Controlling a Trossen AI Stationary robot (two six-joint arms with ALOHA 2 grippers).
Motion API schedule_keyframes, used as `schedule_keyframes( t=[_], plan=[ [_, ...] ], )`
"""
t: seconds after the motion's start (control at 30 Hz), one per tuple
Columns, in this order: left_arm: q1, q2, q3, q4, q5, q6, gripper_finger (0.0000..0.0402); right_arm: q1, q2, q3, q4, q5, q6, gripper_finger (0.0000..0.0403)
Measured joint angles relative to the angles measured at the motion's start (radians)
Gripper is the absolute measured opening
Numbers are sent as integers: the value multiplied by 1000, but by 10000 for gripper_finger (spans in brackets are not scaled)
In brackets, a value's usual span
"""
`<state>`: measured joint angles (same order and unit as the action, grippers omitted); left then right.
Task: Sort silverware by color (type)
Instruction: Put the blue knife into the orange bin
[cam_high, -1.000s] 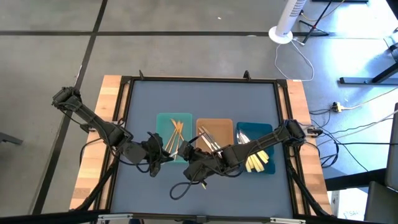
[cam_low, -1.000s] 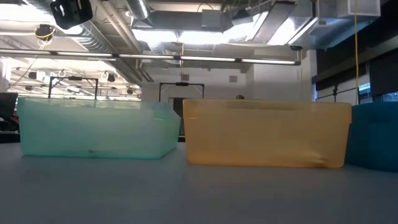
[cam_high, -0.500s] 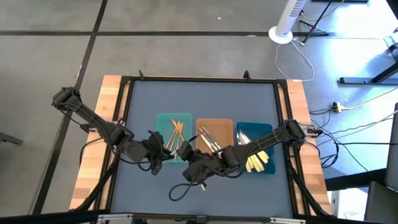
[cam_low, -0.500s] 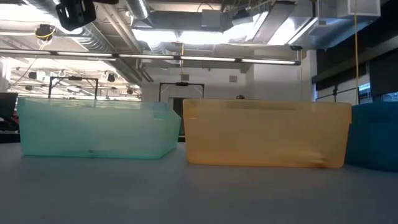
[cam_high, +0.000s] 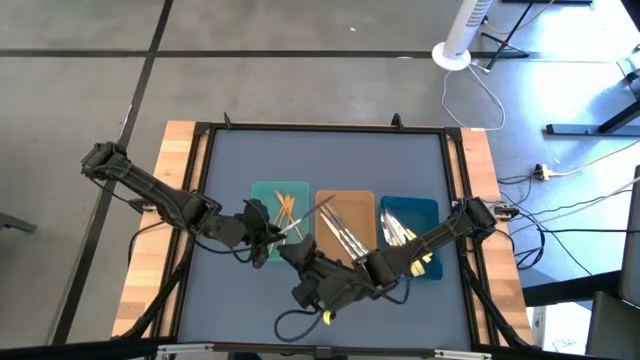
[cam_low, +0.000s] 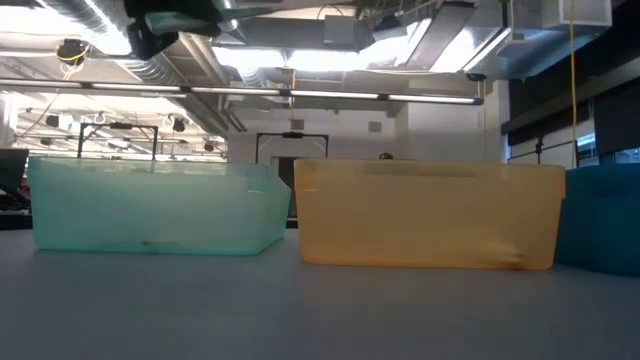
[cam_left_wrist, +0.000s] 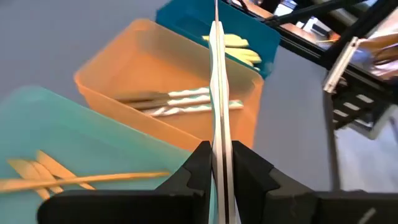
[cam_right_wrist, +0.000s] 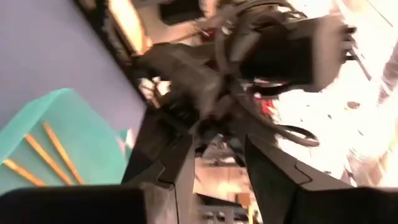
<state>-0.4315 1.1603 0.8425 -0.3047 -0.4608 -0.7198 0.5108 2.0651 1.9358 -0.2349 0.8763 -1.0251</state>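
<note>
The right gripper (cam_high: 300, 262) has backed off toward the surface's near edge, jaws now apart and empty. The left gripper (cam_left_wrist: 214, 167) has shifted sideways, jaws clamped on a slim all-silver utensil (cam_left_wrist: 216, 93), held above the teal plastic tray (cam_high: 262, 195) and tan plastic tray (cam_high: 358, 203). The blue surface (cam_high: 320, 160) beyond lies open.

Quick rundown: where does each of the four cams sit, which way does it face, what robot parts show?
High: overhead, straight down; both arms, left gripper, right gripper.
Low: tabletop height, level; translucent teal tray, orange tray, dark arm part up top.
Left wrist: past its own fingers clamping a slim silver utensil.
Right wrist: past its open fingers at the left arm.
Shared: teal tray appears in all four.
</note>
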Motion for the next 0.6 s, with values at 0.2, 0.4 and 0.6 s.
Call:
schedule_keyframes(
  t=[0.2,0.4,0.6],
  plan=[
    [50,0,0,18,-69,108,37,58,-1,0,86,229,103,134],
    [86,0,0,63,-126,202,37,112,-7,0,60,461,379,134],
    [114,0,0,193,-153,316,37,140,-25,0,39,584,637,134]
  ],
)
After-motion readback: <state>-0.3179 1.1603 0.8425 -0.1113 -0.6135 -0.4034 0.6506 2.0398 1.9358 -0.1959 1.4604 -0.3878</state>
